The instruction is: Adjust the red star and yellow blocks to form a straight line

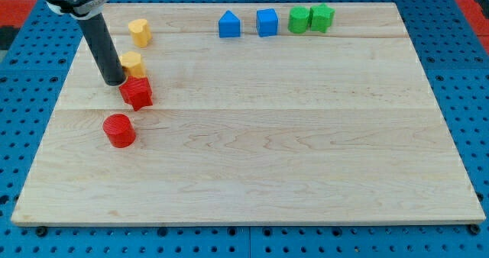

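The red star point(137, 93) lies near the board's left side. A yellow block point(134, 62) sits just above it, touching or nearly touching it. A second yellow block point(139, 32) lies higher up, near the view's top. My tip point(115, 82) rests on the board just left of the red star and below-left of the lower yellow block, close against both. The dark rod rises from it toward the view's top left.
A red cylinder point(119, 130) lies below-left of the star. Along the top edge sit a blue house-shaped block point(229, 25), a blue cube point(267, 22) and two green blocks point(299, 19) point(322, 17). The wooden board point(306, 151) rests on a blue perforated table.
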You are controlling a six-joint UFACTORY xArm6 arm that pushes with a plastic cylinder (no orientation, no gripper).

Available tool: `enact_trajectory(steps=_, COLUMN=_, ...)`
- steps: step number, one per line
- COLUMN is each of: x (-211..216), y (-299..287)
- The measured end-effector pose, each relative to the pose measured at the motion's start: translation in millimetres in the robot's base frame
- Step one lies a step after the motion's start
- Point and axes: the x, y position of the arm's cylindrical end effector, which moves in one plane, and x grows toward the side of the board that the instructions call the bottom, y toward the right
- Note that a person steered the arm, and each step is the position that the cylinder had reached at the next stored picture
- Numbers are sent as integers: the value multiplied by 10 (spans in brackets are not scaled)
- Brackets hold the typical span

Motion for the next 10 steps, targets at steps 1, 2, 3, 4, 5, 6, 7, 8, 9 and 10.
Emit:
enact_trajectory(steps=1, x=-77, y=-101)
enact_trajectory(steps=2, x=-107, y=131)
enact_trajectory(steps=3, x=-165, y=261)
enact_trajectory(steps=4, x=-291, y=-4)
enact_trajectory(steps=5, x=-520, y=-315)
enact_trajectory(steps=6, x=-826, y=-388)
enact_trajectory(steps=7, x=-956, y=-78)
enact_trajectory(steps=8, x=-1029, y=159)
enact_trajectory(steps=9, x=-1095, y=111)
enact_trajectory(steps=10, x=-1101, y=223)
